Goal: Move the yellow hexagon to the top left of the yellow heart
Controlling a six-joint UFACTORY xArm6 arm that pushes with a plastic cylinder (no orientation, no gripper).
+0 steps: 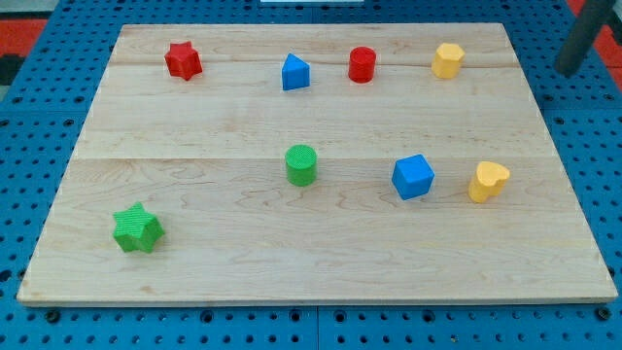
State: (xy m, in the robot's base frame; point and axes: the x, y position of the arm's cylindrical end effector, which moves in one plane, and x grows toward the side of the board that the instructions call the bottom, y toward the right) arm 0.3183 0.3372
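The yellow hexagon (447, 60) sits near the view's top right of the wooden board (243, 253). The yellow heart (487, 182) stands lower down at the right, just right of the blue cube (413, 177). The hexagon is above and a little left of the heart, well apart from it. My dark rod comes in at the view's top right corner, and my tip (565, 68) is off the board's right edge, right of the hexagon and touching no block.
A red cylinder (362, 64), a blue triangular block (295, 73) and a red star (183, 60) line the top. A green cylinder (301, 164) stands mid-board. A green star (137, 228) is at the lower left. Blue pegboard surrounds the board.
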